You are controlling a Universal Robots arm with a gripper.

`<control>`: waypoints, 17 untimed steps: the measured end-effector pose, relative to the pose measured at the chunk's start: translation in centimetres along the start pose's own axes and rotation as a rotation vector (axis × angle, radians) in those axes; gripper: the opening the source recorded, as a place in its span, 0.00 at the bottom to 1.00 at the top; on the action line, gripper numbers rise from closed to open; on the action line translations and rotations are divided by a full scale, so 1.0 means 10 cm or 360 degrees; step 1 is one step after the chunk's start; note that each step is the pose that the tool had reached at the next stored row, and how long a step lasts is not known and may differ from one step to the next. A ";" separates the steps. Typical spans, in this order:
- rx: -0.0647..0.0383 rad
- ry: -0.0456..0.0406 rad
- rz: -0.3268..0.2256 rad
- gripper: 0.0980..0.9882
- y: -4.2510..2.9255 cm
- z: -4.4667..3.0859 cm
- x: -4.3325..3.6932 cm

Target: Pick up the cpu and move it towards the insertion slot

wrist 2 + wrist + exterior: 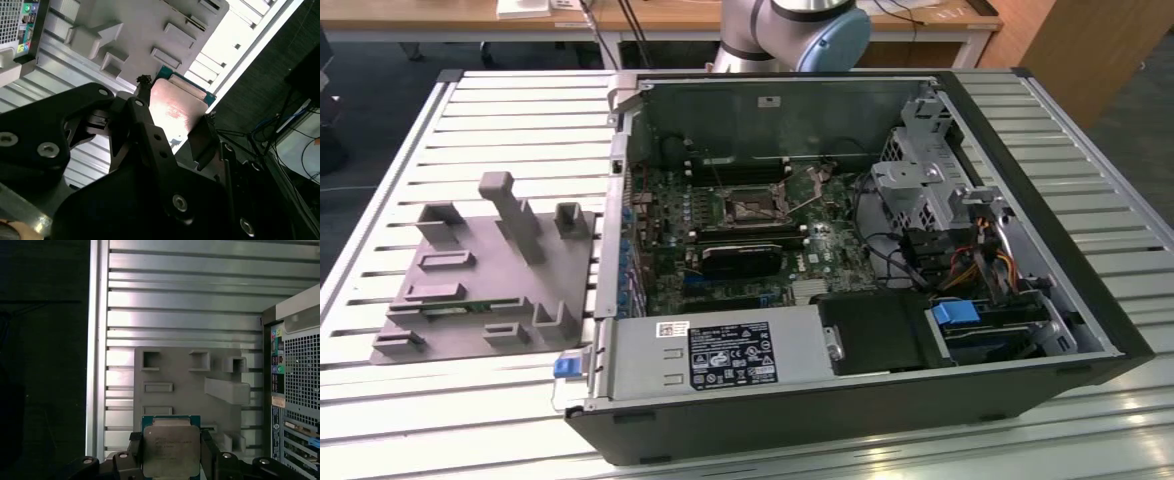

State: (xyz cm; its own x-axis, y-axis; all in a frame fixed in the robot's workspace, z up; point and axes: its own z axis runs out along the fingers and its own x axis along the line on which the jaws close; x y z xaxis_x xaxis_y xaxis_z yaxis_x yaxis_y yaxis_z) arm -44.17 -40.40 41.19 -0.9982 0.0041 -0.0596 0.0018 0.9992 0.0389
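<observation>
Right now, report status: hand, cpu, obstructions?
Hand shut on cpu, over grey plate. Slot in open case. Case wall between plate and slot.

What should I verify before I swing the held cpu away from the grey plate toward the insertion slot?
1. cpu clamped between the jaws, metal top facing the first wrist view: ok.
2. cpu lifted clear of the grey plate: ok.
3. cpu square in the jaws, not tilted: ok in the first wrist view.
4. Nothing lying across the insertion slot: ok in the exterior view.
5. Enough height to pass over the computer case wall: cannot tell.
6. cpu's orientation matched to the insertion slot: cannot tell.
</observation>
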 end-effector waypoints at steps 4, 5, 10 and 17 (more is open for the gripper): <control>0.0000 0.0000 0.0000 0.50 0.000 -0.004 -0.006; 0.0000 0.0000 0.0000 0.50 0.000 -0.003 -0.019; 0.0000 0.0001 0.0000 0.50 0.001 0.005 -0.129; 0.0000 0.0004 0.0000 0.50 0.001 0.016 -0.316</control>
State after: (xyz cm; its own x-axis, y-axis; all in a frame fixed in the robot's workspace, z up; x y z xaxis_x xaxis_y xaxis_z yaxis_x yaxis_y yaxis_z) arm -41.01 -40.40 41.22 -0.9984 0.0041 -0.0570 0.0019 0.9992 0.0389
